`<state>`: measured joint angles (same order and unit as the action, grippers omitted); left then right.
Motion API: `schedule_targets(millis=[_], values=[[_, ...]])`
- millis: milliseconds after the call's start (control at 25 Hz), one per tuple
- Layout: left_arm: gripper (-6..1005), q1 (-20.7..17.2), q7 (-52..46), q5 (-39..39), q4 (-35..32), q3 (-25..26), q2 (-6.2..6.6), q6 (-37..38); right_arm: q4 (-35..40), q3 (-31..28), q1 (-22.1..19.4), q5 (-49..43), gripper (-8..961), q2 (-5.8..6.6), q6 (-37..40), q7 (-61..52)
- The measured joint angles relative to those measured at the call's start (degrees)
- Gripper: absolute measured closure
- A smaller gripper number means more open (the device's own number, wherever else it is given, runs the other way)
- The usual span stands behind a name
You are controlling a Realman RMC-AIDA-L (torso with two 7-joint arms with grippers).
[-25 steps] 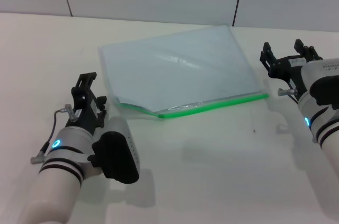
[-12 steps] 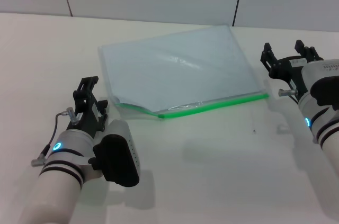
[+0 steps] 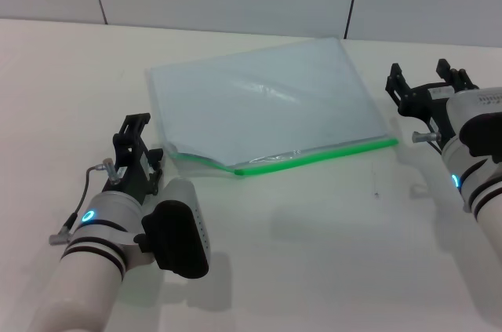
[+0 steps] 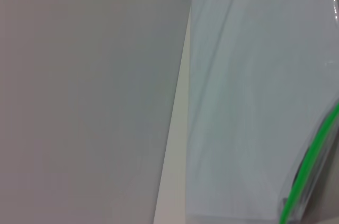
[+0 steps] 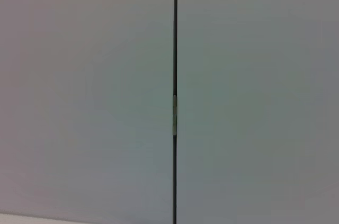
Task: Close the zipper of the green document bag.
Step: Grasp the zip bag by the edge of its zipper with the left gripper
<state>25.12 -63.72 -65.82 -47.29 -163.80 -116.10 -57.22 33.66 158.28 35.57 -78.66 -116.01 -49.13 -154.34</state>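
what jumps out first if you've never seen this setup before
The large flat translucent pale blue-green plastic document bag lies mid-table, its near edge marked by a thin bright green zipper strip that gapes toward the robot's left end. The left gripper sits just beside that open corner, fingers apart and holding nothing. The right gripper hovers open by the bag's opposite corner.

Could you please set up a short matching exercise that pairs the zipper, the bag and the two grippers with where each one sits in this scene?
Things:
1. zipper
2. green document bag
3. left gripper
4. right gripper

Places:
A. beside the bag's right edge, open
B. flat on the table, mid-scene
C. along the bag's near edge
D. near the bag's near-left corner, open

Pairs: 1-C, 2-B, 3-D, 4-A
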Motion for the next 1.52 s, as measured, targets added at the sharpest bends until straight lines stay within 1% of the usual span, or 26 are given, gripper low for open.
schedule_targets(millis=[1160, 1520], values=[[306, 0.3, 0.7, -0.4, 0.0, 0.0, 0.09, 2.2, 0.0, -0.6, 0.0, 0.0, 199, 0.0, 0.0, 0.0], [301, 0.5, 1.7, -1.9, 0.0, 0.0, 0.09, 3.9, 0.0, -0.6, 0.0, 0.0, 199, 0.0, 0.0, 0.0]])
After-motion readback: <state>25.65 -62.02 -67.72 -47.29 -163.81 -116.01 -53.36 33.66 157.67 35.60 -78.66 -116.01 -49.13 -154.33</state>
